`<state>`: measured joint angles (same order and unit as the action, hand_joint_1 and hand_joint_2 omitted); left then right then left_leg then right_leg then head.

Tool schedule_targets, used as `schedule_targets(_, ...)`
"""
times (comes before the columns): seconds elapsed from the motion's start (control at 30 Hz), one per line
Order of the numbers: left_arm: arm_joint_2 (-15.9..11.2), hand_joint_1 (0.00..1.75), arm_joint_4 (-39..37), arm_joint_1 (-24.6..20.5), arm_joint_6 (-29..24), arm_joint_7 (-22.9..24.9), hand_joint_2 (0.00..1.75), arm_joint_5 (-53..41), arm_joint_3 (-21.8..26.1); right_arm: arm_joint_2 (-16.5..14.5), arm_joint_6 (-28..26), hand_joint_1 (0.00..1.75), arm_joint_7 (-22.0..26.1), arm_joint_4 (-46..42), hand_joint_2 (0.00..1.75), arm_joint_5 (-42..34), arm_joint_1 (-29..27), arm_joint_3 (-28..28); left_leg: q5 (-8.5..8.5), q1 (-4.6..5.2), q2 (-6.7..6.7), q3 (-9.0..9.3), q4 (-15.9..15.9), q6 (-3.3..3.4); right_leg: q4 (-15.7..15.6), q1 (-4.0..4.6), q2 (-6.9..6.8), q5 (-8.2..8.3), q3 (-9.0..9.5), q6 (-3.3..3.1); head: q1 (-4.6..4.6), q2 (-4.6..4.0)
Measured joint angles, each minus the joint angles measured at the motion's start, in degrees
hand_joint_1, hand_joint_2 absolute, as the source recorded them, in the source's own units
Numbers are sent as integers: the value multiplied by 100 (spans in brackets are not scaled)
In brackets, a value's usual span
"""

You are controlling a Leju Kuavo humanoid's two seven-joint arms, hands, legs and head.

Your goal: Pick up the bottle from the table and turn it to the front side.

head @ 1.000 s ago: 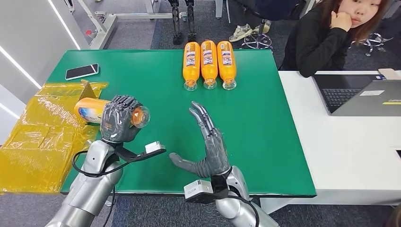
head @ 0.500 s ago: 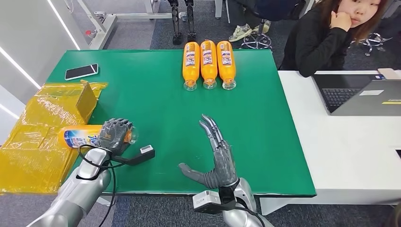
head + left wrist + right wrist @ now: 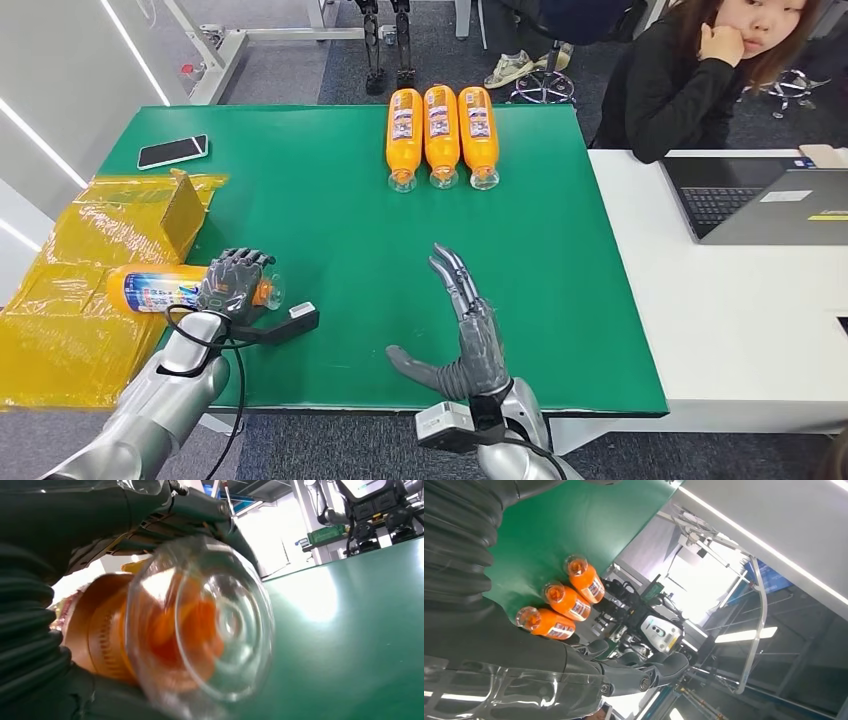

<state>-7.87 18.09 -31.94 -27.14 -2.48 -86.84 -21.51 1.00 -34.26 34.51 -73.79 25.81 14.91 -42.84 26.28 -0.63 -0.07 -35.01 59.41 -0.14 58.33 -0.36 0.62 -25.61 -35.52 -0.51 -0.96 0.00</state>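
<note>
the bottle (image 3: 165, 291) is lying on its side at the near left edge of the green bench (image 3: 330, 220), its far end sticking out over the yellow plastic sheet (image 3: 70, 290). the left hand (image 3: 232, 285) is opening its fingers to let go of the bottle close to its clear end, which is bulging right up against the left wrist camera (image 3: 200, 625). the right hand (image 3: 462, 335) is hovering over the bench with fingers spread apart, holding nothing.

to do this step well, i'd say the left hand needed a firm, even hold, since that rounded plastic looks slippery and the grip was sitting near one end, not the middle. rolling the wrist slowly until the label is facing up would be safer than a quick twist. i can't tell how much of the label is showing properly yet. the three bottles (image 3: 441, 135) lined up at the far side are giving a handy reference for how it should end up.
</note>
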Motion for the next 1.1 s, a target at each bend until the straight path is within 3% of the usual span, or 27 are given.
schedule_targets(0.6, -138, 0, -12, -176, -115, -419, 175, -54, 3, 44, -254, 0, 190, 177, 175, -296, 59, 0, 0, 1, 0, 0, 0, 0, 0, 0, -1, 0, 0, 0, -1, 0)
schedule_targets(0.73, -140, 0, -10, -220, -35, -1010, 175, 249, 36, 44, -321, 0, 143, 171, 175, -262, 54, -1, 0, 1, 0, 0, 1, 0, -1, 0, -1, 0, 0, 0, 0, 0)
schedule_targets(0.87, -139, 0, 103, -210, 466, -2261, 175, 1170, 226, 45, -349, 0, 112, 120, 175, -191, -23, 31, 0, 1, 1, 2, 1, 0, -1, 0, 0, 0, 0, 0, 0, 0)
schedule_targets(0.97, -136, 0, 715, -31, 1410, -3401, 175, 3071, 339, 57, -367, 0, 134, 49, 175, -182, -134, 134, 0, 1, -1, 0, 1, 0, -1, -1, -1, 0, 0, 0, 0, 0)
schedule_targets(1.07, -152, 0, 1600, 255, 2033, -3747, 175, 5055, 168, 81, -370, 0, 154, -45, 175, -191, -179, 211, 0, 2, -1, -1, 1, 0, -3, -1, -1, 0, 0, 1, 0, 0)
schedule_targets(1.1, -155, 0, 1756, 310, 2105, -3755, 175, 5340, 121, 85, -370, 0, 156, -63, 175, -193, -182, 220, 1, 2, -1, -1, 1, 0, -3, -1, -1, 0, 0, 1, 0, 0)
